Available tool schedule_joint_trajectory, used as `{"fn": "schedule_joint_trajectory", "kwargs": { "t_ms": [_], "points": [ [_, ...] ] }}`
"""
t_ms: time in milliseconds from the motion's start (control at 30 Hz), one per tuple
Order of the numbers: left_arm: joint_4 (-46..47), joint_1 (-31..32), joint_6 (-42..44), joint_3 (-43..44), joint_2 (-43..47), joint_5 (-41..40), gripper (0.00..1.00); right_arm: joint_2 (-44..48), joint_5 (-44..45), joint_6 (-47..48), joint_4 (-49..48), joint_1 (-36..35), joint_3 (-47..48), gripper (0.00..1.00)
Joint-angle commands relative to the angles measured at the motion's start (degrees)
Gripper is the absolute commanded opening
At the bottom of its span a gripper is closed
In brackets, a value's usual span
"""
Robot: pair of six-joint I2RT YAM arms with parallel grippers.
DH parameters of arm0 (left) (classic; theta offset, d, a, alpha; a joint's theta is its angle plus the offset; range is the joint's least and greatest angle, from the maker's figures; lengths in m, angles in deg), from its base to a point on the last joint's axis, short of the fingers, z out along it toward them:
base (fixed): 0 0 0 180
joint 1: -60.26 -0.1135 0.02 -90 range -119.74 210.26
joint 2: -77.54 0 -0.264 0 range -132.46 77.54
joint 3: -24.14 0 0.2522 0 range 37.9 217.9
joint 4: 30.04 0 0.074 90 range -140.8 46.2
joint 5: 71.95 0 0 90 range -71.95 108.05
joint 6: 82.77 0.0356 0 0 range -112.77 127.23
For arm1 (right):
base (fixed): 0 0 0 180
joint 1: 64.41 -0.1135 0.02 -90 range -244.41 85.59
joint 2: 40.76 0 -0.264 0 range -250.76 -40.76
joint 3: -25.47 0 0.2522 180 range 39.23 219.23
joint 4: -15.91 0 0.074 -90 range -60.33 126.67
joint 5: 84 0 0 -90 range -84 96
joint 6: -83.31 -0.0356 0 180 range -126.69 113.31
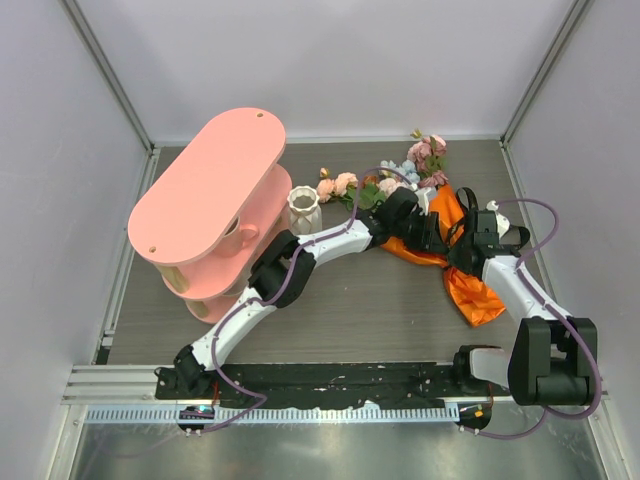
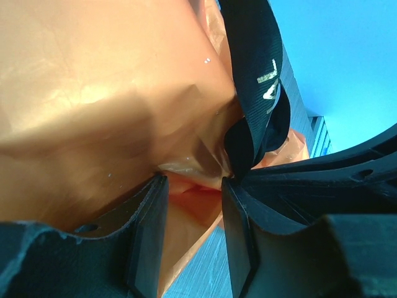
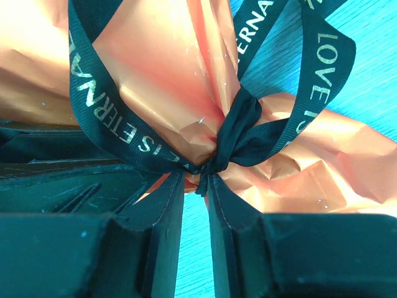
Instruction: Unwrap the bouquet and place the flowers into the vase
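Crinkled, glossy orange paper of the bouquet (image 1: 478,295) lies on the grey table (image 1: 350,320) right of centre, cinched by a black woven ribbon (image 3: 93,118) lettered in gold. The left gripper (image 2: 193,186), jaws apart, noses against the paper beside the knot. The right gripper (image 3: 196,180), jaws nearly together, has a ribbon end between its tips; a pinch cannot be confirmed. The flowers (image 1: 335,185) lie near the ribbed white vase (image 1: 305,212), which stands beside a rounded pink shelf (image 1: 205,190).
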Motion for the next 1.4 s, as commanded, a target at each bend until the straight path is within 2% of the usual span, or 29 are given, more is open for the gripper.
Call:
{"fn": "schedule_joint_trajectory", "kwargs": {
  "t_ms": [0, 233, 333, 400, 533, 567, 600, 667, 733, 900, 1067, 1367],
  "points": [
    [-0.1, 0.2, -0.3, 2.1, -0.6, -0.5, 0.43, 1.3, 4.1, -0.6, 0.3, -0.5, 0.3, 0.28],
    [0.4, 0.2, -1.0, 2.3, -1.0, 0.0, 0.43, 1.3, 3.9, -1.1, 0.0, -0.5, -0.3, 0.25],
    [0.2, 0.2, -0.7, 2.1, -0.9, -0.1, 0.43, 1.0, 5.1, -0.8, -0.4, -0.5, -0.4, 0.32],
    [0.1, 0.2, -0.7, 2.1, -0.9, -0.1, 0.43, 0.8, 5.2, -0.8, -1.3, -0.5, -0.8, 0.32],
    [0.5, 0.2, -1.0, 2.3, -1.1, -0.1, 0.44, -0.3, 4.2, -1.1, -3.4, -0.5, -1.3, 0.24],
    [0.4, 0.2, -1.0, 2.3, -1.1, -0.1, 0.43, -0.6, 4.0, -1.2, -3.4, -0.5, -1.0, 0.16],
    [0.4, 0.2, -1.0, 2.2, -1.1, -0.1, 0.44, -0.5, 3.4, -1.4, -3.2, -0.6, -0.8, 0.12],
    [0.2, 0.2, -0.9, 2.1, -1.0, -0.2, 0.43, 0.9, 1.6, -2.5, -3.2, -0.5, -0.5, 0.04],
    [0.1, 0.2, -0.9, 2.2, -1.0, -0.2, 0.43, 2.7, -1.0, -4.0, -2.3, -0.6, -0.1, 0.01],
    [-0.4, 0.1, -1.9, 3.6, -2.1, -0.7, 0.43, 7.4, -4.0, -8.5, 0.3, -0.3, 3.1, 0.01],
    [-5.5, -0.1, -3.2, 8.1, -5.0, -2.7, 0.31, 12.0, -3.6, -11.1, 2.6, 0.8, 7.2, 0.01],
    [-4.8, -0.8, -5.8, 9.3, -6.7, -2.8, 0.26, 18.1, 2.1, -7.8, 7.2, 1.1, 19.7, 0.01]
  ]
}}
